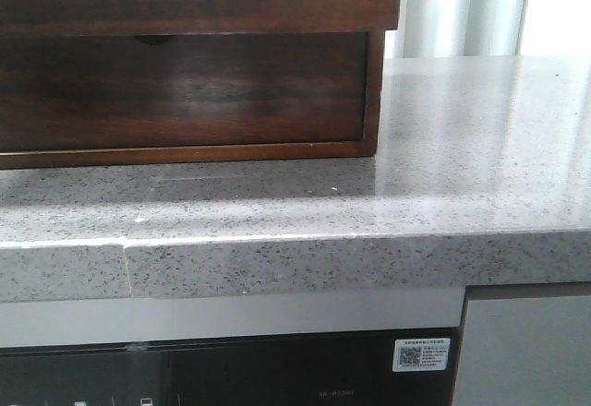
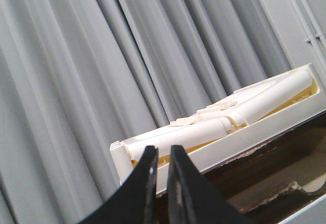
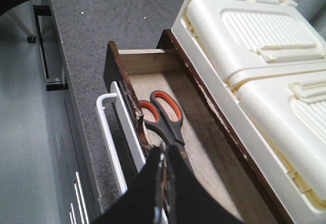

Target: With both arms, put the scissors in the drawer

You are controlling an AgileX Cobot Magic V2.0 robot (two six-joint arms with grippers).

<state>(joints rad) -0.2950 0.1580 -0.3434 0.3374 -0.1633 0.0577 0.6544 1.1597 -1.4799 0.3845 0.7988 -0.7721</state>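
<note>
The drawer [image 3: 124,76] is pulled out, with a dark reddish-brown front wall and a pale floor. Scissors [image 3: 165,116] with black handles and orange inner rings lie flat on its floor next to the front wall. My right gripper [image 3: 164,154] sits at the top edge of the front wall, its fingers shut with nothing between them, just beside the scissors' pivot. My left gripper [image 2: 160,155] is slightly open and empty in the air, near the end of the white plastic box [image 2: 229,124]. In the front view the drawer [image 1: 231,5] shows as a dark band at the top; no gripper shows there.
A large white plastic box [image 3: 254,56] lies on top of the cabinet behind the drawer. A white bar handle [image 3: 108,132] runs along the outside of the drawer front. Below is a taller notched drawer front [image 1: 185,88]. The speckled grey countertop [image 1: 462,166] extends right. Grey curtains hang behind.
</note>
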